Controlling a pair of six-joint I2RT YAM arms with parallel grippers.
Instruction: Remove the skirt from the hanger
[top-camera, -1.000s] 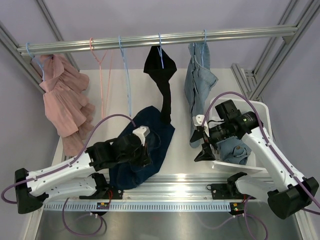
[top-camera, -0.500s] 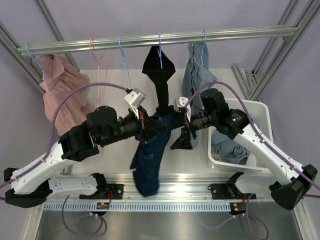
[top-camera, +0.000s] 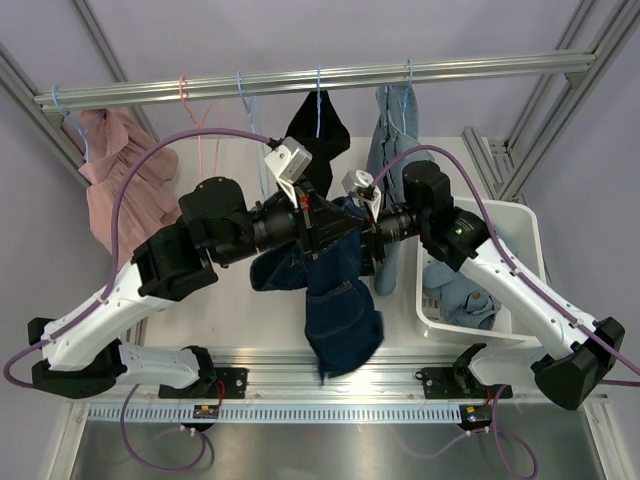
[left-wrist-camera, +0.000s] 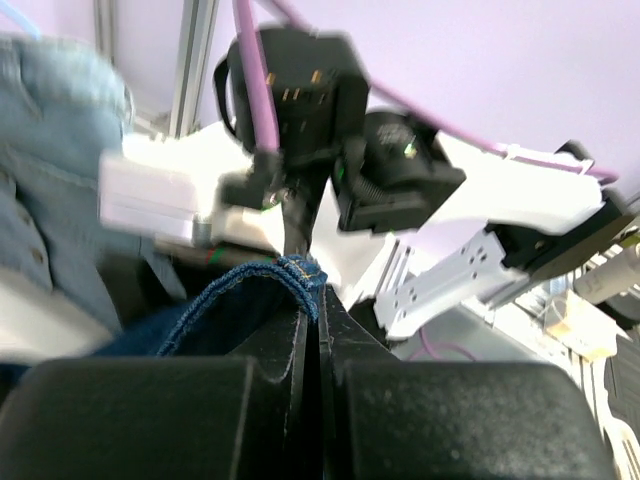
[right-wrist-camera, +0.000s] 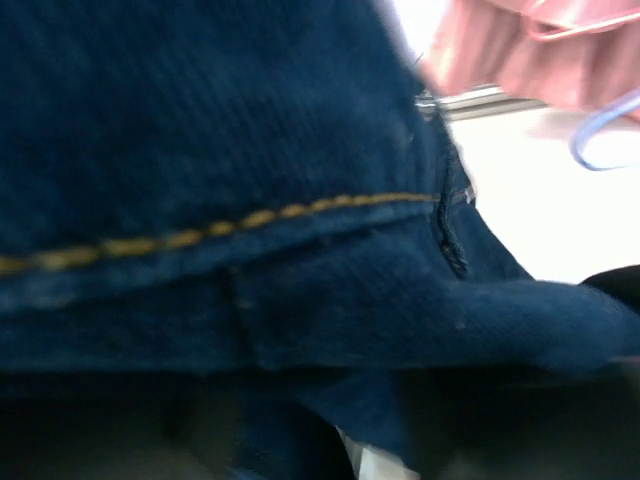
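The dark blue denim skirt (top-camera: 335, 300) hangs in the air over the table's middle, its lower part drooping toward the front edge. My left gripper (top-camera: 322, 225) is shut on the skirt's stitched waist edge (left-wrist-camera: 290, 275), which shows pinched between the black fingers (left-wrist-camera: 280, 350). My right gripper (top-camera: 375, 240) faces it from the right, fingers apart around the skirt's top. Denim (right-wrist-camera: 250, 150) fills the right wrist view. A thin blue hanger (top-camera: 248, 130) hangs from the rail (top-camera: 450, 68) behind my left wrist, its lower part hidden.
On the rail hang a pink garment (top-camera: 120, 180), an empty pink hanger (top-camera: 200, 120), a black garment (top-camera: 318, 130) and a light denim garment (top-camera: 395, 140). A white bin (top-camera: 520, 215) with light denim clothes (top-camera: 460, 295) stands at the right.
My left gripper has lifted the skirt from the table up to mid-air. My right gripper has swung left from the bin and closed in on the skirt's top.
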